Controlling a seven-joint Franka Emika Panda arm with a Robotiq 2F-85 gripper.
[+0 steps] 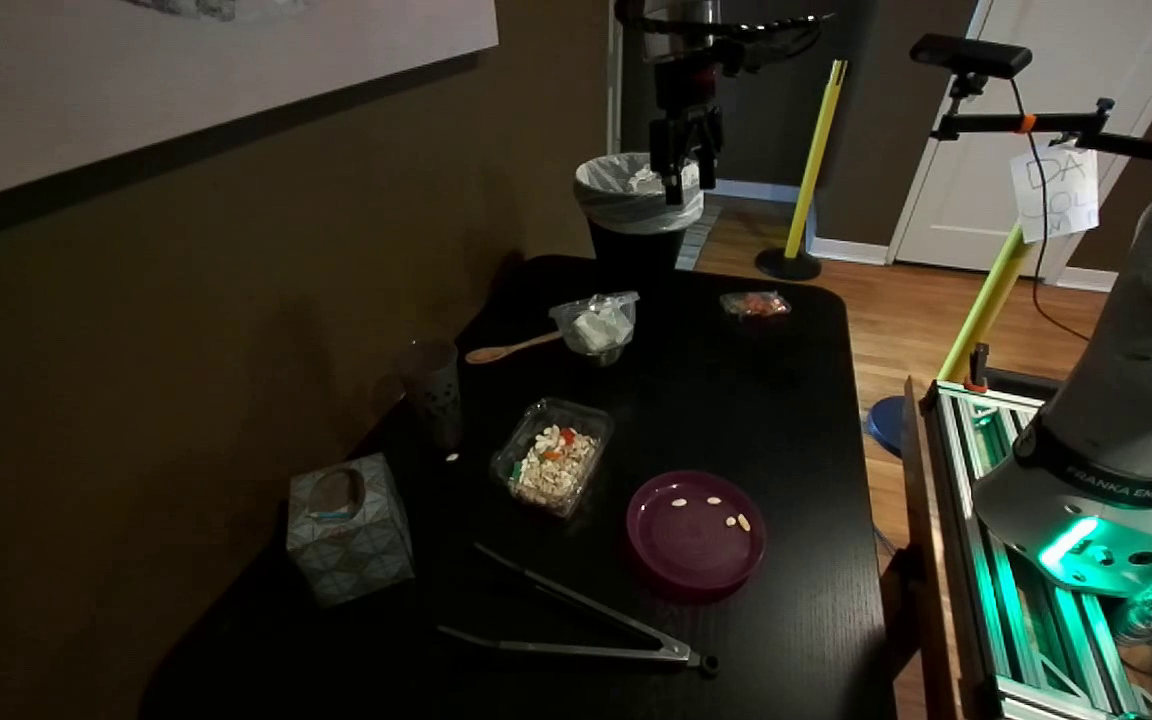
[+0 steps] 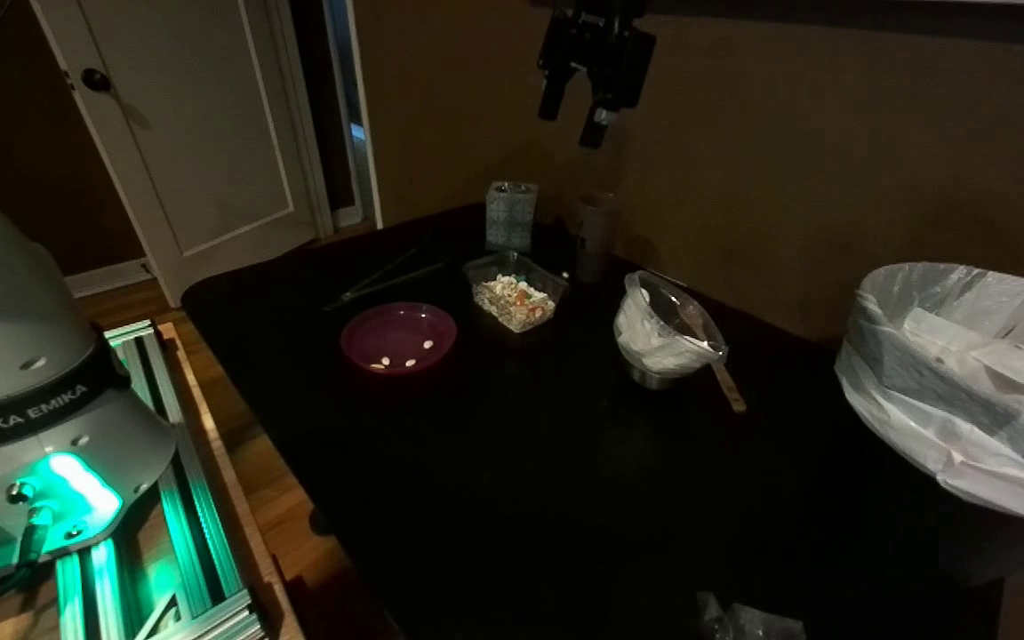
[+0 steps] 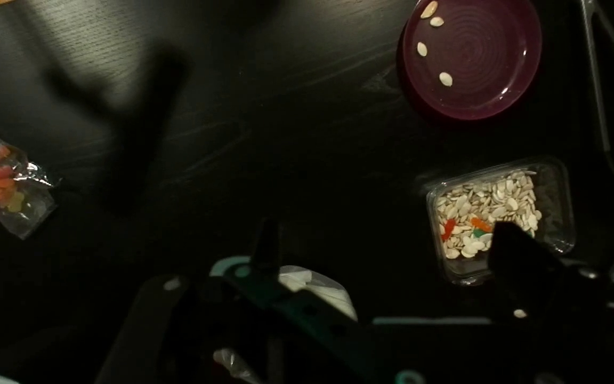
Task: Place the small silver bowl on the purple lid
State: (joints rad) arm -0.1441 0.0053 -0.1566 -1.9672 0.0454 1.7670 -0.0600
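Note:
The purple lid (image 1: 691, 560) is a round magenta disc with a raised rim, lying on the dark table with several white seeds on it. It also shows in an exterior view (image 2: 392, 333) and at the top of the wrist view (image 3: 477, 53). A small silver metal bowl (image 1: 606, 357) stands under a tilted clear plastic bowl (image 1: 566, 315) holding something white; only its lower part shows, also in an exterior view (image 2: 650, 380). The wrist view does not show the silver bowl. My gripper (image 3: 387, 240) is open and empty, high above the table in both exterior views (image 1: 691, 185) (image 2: 572, 126).
A clear container (image 1: 591, 408) of pale seeds lies between the lid and the cup (image 1: 433, 390). Tongs (image 1: 586, 649), a tissue box (image 1: 361, 550), a wooden spoon (image 1: 506, 353) and a candy bag (image 1: 756, 303) lie around. A lined trash bin (image 1: 631, 215) stands beyond the table end.

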